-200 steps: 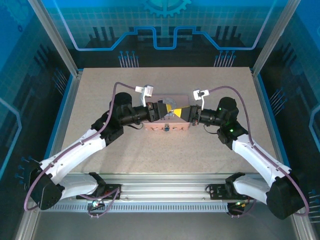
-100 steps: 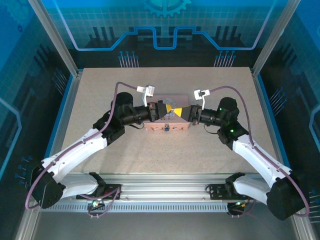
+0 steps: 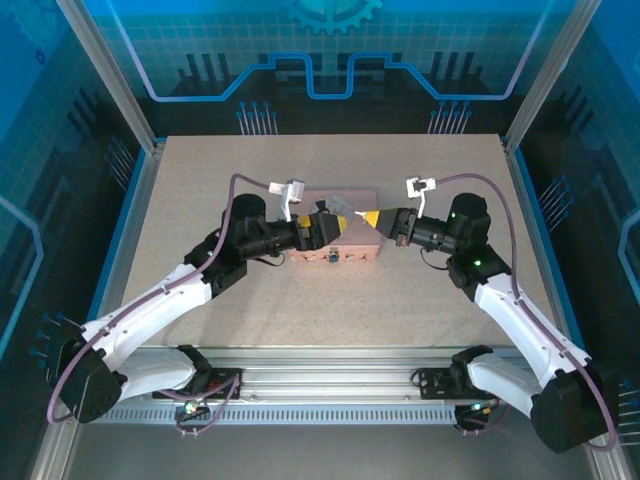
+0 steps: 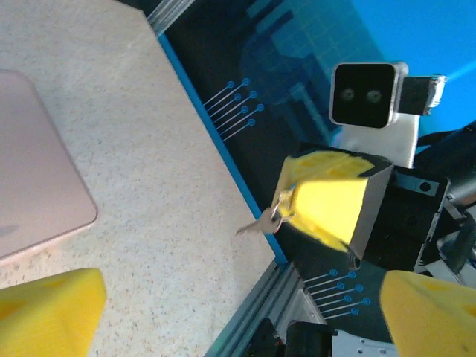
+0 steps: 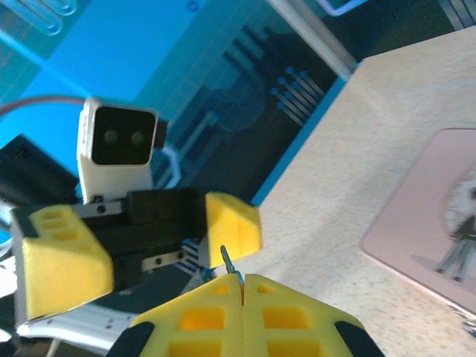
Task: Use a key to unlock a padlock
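My right gripper [image 5: 242,279] is shut on the key [image 5: 227,260], a thin dark sliver sticking out past its yellow fingertips. The key [image 4: 259,223] points toward my left gripper [image 4: 242,297], whose yellow fingers [image 4: 48,312] stand wide open with nothing between them. From above, the left gripper [image 3: 335,222] and right gripper [image 3: 372,217] face each other over the pink tin [image 3: 350,245], a short gap apart. The padlock [image 3: 331,257] is a tiny blue speck at the tin's front side.
The pink tin [image 5: 431,223], with a cartoon picture on its lid, lies mid-table under both grippers. A blue rail [image 4: 223,149] borders the speckled tabletop [image 3: 330,310], with the metal frame [image 3: 330,385] at the near edge.
My left gripper went from partly open to wide open. The right gripper drew back to the right with the key, so the two fingertips no longer meet.
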Robot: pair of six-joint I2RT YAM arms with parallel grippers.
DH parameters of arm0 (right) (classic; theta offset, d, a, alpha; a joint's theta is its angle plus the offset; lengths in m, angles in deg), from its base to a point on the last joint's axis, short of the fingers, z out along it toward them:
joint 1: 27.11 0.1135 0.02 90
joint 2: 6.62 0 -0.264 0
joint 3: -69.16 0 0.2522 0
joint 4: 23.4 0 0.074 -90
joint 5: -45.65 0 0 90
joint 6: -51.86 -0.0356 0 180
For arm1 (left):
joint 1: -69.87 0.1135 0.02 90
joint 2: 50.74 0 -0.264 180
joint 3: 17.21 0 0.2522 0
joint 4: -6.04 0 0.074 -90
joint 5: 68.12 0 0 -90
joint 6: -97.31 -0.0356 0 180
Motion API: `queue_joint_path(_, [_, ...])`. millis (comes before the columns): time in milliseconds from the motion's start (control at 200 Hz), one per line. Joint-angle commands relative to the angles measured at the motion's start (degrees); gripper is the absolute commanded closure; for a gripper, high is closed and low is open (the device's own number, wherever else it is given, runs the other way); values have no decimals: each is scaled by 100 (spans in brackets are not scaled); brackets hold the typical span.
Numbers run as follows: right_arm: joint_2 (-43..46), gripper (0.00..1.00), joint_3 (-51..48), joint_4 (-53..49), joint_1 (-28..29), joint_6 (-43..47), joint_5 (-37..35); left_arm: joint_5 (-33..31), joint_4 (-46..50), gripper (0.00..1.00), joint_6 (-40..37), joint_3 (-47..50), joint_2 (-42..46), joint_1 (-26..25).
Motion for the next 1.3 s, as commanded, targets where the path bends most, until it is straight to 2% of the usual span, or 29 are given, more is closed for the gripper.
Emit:
queue_joint_path(0, [143,100,365,-1122,-132,634,-628,-436,262,1,-170,267,195,-31])
queue_joint_path(130, [109,100,612,-1958,-157,1164,-1434,-629,153,1,-142,665,126,-62])
queue_joint_path(280, [-116,100,664,-2290,-194,1533,-2268,-1087,-336,1,-310,1152,-106,-282])
queue_joint_path(405, [-493,100,910,-2263,-210,1656,-2865,-1590,-1159,1,-556,1596,-504,-539])
queue_joint_path(600, [-1351,100,1154,-1832,-258,1749,-3474,-1994,-2465,1,-955,1838,-1436,-784])
queue_joint_path(785, [-2113,100,1361,-1406,-384,1788,-3802,-2382,-3483,1,-1309,1863,-2289,-902])
queue_joint_path(956, [-2713,100,1558,-1139,-533,1715,-3826,-2701,-4336,1,-1230,2015,-2879,-918])
queue_joint_path(1296, [-3685,100,2114,-856,-679,1662,-3798,-2861,-5020,1,-1350,1900,-3775,-926])
